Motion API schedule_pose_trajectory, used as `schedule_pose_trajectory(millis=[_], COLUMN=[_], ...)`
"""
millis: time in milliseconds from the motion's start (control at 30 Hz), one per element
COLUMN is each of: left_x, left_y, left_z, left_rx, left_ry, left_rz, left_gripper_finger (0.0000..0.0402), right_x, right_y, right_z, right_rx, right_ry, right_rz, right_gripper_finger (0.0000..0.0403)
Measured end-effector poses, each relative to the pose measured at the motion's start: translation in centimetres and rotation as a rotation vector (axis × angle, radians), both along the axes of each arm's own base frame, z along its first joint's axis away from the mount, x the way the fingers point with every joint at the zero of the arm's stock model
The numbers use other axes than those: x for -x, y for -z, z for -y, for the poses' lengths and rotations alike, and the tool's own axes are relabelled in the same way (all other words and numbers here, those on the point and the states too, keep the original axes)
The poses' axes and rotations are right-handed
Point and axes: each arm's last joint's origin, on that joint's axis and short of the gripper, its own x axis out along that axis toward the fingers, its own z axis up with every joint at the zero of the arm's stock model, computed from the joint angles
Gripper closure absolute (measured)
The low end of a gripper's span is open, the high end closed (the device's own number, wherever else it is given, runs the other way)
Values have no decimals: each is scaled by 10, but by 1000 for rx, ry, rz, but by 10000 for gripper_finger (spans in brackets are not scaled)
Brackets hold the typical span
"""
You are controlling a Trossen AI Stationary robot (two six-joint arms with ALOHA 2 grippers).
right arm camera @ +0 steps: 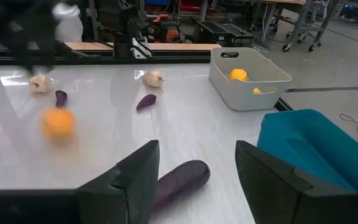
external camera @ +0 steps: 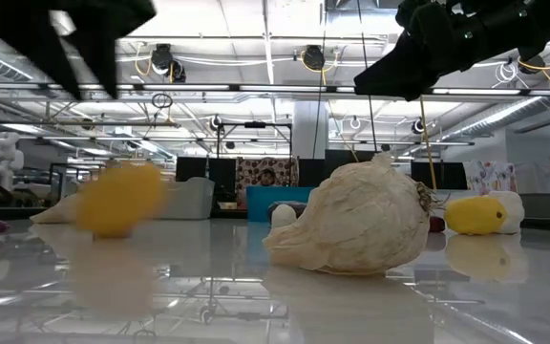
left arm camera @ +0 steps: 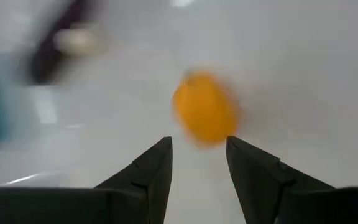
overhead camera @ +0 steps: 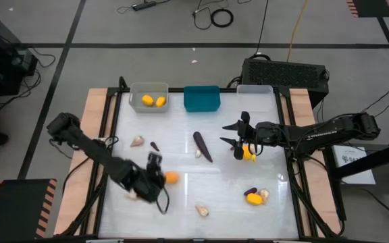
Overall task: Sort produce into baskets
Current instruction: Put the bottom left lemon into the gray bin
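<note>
Fruit [overhead camera: 171,177], orange and loose, lies at lower left of the overhead frame, just beside the left gripper [overhead camera: 155,167], its fingers apart and empty. Right gripper [overhead camera: 238,135] hangs open at centre-right.

Three baskets [overhead camera: 202,98] line the table's far edge, grey holding two yellow fruits [overhead camera: 153,101]; remaining produce [overhead camera: 202,146] lies scattered mid-table.

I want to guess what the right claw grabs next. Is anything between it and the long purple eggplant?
No. In the right wrist view the big eggplant lies just past the open right gripper, with only bare white table between.
</note>
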Motion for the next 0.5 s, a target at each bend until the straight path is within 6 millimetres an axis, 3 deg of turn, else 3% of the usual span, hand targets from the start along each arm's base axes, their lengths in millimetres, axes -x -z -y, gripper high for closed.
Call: schedule_pose_trajectory(millis=[133, 233, 367, 500], left_x=[6, 8, 9, 4], left_y=[-26, -37, -42, -35], left_z=[-52, -93, -143, -174], left_rx=[-165, -180, -68, 77], left_ry=[-161, -274, -392, -436], left_rz=[88, 113, 121, 169], left_gripper_finger=[243, 243, 242, 242], right_x=[0, 0, 0, 0], right_y=[0, 0, 1, 1], right_z=[0, 0, 0, 0], right_rx=[0, 5, 6, 10], right_ry=[0, -2, -2, -3], right_rz=[0, -2, -11, -18], right_gripper_finger=[200, 200, 200, 200])
